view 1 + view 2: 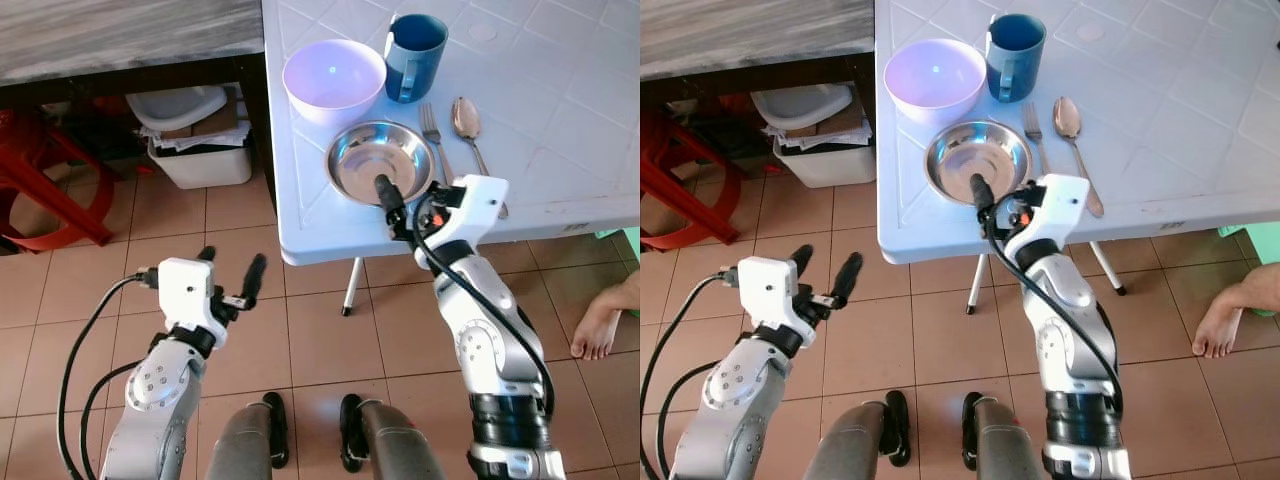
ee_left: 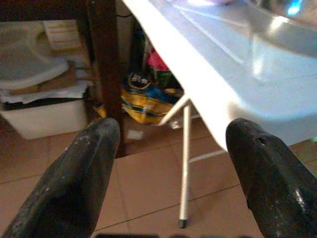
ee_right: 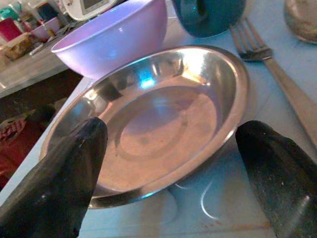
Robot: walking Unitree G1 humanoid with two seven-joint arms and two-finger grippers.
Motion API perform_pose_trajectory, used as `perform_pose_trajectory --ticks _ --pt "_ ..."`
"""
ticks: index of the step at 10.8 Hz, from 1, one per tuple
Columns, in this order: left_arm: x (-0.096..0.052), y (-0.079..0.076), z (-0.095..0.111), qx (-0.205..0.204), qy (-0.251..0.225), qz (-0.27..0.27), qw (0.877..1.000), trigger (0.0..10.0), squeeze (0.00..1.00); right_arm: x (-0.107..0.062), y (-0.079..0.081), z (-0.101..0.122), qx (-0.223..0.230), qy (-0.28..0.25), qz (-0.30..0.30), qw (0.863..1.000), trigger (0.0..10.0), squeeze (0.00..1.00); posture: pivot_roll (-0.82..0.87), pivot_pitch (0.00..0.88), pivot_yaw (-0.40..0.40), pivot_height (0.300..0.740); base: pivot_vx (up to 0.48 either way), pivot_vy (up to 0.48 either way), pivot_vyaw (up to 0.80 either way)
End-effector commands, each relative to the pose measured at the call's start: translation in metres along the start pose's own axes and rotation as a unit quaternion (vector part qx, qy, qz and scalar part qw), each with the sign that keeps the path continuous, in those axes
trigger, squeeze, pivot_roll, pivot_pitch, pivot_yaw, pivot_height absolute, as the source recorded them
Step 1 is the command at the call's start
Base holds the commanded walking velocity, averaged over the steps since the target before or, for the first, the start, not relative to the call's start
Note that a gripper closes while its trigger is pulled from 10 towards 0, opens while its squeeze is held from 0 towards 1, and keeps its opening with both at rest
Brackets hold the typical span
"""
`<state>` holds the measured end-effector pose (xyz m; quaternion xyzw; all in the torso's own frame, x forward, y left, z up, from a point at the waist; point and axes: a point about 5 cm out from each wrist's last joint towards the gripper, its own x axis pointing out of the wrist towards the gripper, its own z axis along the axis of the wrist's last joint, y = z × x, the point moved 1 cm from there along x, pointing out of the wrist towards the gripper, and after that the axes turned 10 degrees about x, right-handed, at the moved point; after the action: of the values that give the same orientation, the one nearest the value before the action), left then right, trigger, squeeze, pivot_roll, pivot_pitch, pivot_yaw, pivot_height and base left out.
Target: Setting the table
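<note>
On the white table [image 1: 560, 160] a shallow steel plate [image 1: 380, 160] lies near the front edge. Behind it stand a lilac bowl [image 1: 334, 78] and a blue mug [image 1: 414, 55]. A fork [image 1: 435, 135] and a spoon [image 1: 468, 125] lie to the plate's right. My right gripper [image 1: 405, 205] hovers at the plate's near rim, open. In the right wrist view its fingers [image 3: 59, 183] stand wide apart on either side of the plate's near rim, holding nothing. My left gripper [image 1: 232, 270] is open and empty over the floor, left of and below the table edge [image 2: 223, 94].
A white bin [image 1: 200, 150] with papers sits under a dark wooden counter at the back left. A red plastic chair [image 1: 50, 190] stands at the far left. A person's bare foot [image 1: 605, 320] rests on the tiles at right. The table's thin leg [image 1: 352, 285] stands ahead.
</note>
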<state>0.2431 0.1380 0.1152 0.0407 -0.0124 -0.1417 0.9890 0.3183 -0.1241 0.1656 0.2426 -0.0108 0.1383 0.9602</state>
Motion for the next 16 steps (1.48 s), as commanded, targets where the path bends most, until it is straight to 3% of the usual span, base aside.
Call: perform_pose_trajectory --ticks 1,2,3,4,16 --pt "-0.003 -0.001 0.001 -0.008 0.001 -0.012 1.0 10.0 0.0 0.001 -0.001 -0.002 0.009 0.004 0.001 1.0 10.0 0.0 -0.01 0.275 0.04 0.74 0.0 0.0 0.0" --pt "-0.004 -0.003 0.003 -0.012 -0.003 -0.022 1.0 10.0 0.0 0.003 -0.003 -0.004 0.019 0.01 -0.005 1.0 5.5 0.0 -0.01 0.275 0.039 0.74 0.0 0.0 0.0" --pt "-0.004 -0.004 0.003 -0.014 -0.004 -0.026 1.0 10.0 0.0 0.005 -0.005 -0.007 0.019 0.022 -0.01 1.0 2.2 0.0 -0.01 0.276 0.037 0.74 0.0 0.0 0.0" --pt "-0.005 -0.005 0.003 -0.013 -0.004 -0.03 0.999 10.0 0.0 0.006 -0.008 -0.013 0.014 0.039 -0.029 0.999 0.0 0.0 -0.01 0.277 0.035 0.74 0.0 0.0 0.0" --pt "-0.006 -0.007 0.005 -0.011 -0.007 -0.052 0.999 10.0 0.0 0.002 -0.034 -0.019 0.152 0.085 -0.134 0.976 0.0 0.0 -0.02 0.29 0.028 0.74 0.0 0.0 0.0"
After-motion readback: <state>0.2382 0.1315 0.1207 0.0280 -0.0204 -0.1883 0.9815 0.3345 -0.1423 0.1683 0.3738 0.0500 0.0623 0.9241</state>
